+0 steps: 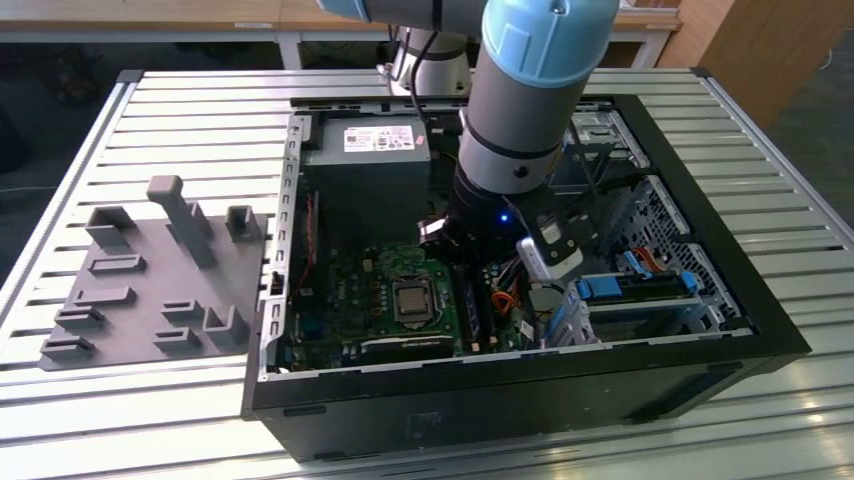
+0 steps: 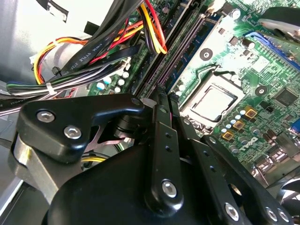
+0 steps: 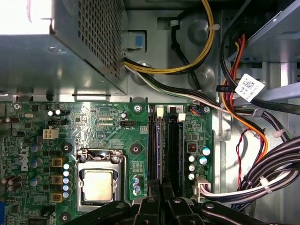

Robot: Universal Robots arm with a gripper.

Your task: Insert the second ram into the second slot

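second ram (image 3: pixel 161 154) seated between fingers (image 3: pixel 151 206)

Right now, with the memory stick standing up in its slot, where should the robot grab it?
Probably by its long top edge, pinching the two flat faces, coming straight down. The memory stick stands thin and on edge in the green board, with another slot close beside it and cables nearby, so above looks the freest way in.

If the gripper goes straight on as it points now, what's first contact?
Probably the black memory slots on the green motherboard, directly ahead of the gripper. Depth unclear.
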